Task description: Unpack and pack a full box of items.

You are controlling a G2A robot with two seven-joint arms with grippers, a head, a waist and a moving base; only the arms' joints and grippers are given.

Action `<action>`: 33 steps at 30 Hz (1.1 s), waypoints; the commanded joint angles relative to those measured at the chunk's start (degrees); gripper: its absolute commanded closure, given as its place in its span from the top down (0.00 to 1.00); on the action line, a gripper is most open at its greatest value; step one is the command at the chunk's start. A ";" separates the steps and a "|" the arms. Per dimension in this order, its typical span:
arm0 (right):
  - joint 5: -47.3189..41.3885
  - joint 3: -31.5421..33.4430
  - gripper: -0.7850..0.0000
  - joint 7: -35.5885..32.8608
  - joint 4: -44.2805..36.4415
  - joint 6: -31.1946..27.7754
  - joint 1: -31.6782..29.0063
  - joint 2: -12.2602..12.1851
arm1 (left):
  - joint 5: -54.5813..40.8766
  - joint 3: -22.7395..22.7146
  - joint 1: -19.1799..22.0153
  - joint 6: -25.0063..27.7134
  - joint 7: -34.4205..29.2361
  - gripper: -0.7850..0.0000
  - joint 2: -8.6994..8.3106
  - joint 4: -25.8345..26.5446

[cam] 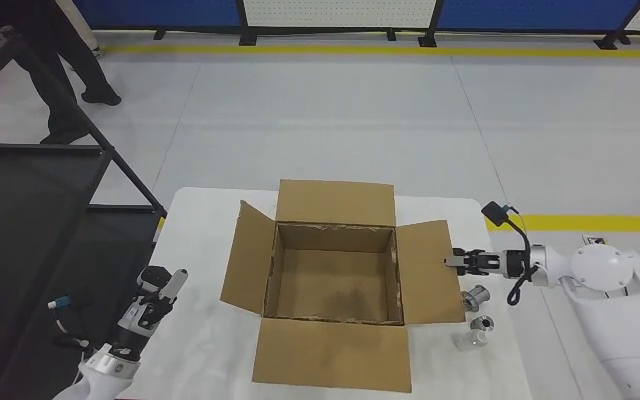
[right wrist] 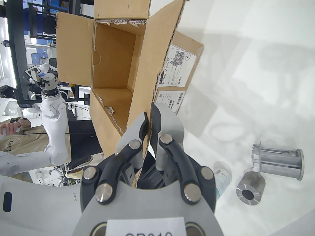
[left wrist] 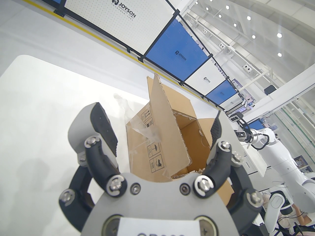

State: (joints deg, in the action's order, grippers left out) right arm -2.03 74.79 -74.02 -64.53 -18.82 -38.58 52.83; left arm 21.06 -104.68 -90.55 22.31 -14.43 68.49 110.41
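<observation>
The right gripper (cam: 455,262) pinches the three-o'clock flap (cam: 430,275) of the box (cam: 335,238); ease it outward gently. At nine o'clock the left gripper (cam: 170,280) gapes empty.

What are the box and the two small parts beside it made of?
The box is brown corrugated cardboard, matte; fluted layers show at flap edges. The flanged cylinder and the short bored cylinder look like bare machined metal, dull silver-grey.
</observation>
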 commanded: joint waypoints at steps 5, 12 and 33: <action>-0.31 0.24 0.44 0.79 0.06 -0.56 -0.19 -0.33 | 0.00 0.00 0.00 0.00 0.00 1.00 0.00 0.00; 0.48 6.03 1.00 5.13 -3.57 -5.78 -4.77 -2.02 | 0.00 0.00 0.00 0.00 0.00 1.00 0.00 0.00; 22.56 27.29 1.00 24.07 -22.51 -6.92 -38.35 -5.58 | 0.00 0.00 0.00 0.00 0.00 1.00 0.00 0.00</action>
State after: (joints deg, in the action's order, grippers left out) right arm 17.22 103.64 -50.49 -86.56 -31.27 -77.57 47.13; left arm 21.06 -104.68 -90.55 22.31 -14.43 68.49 110.41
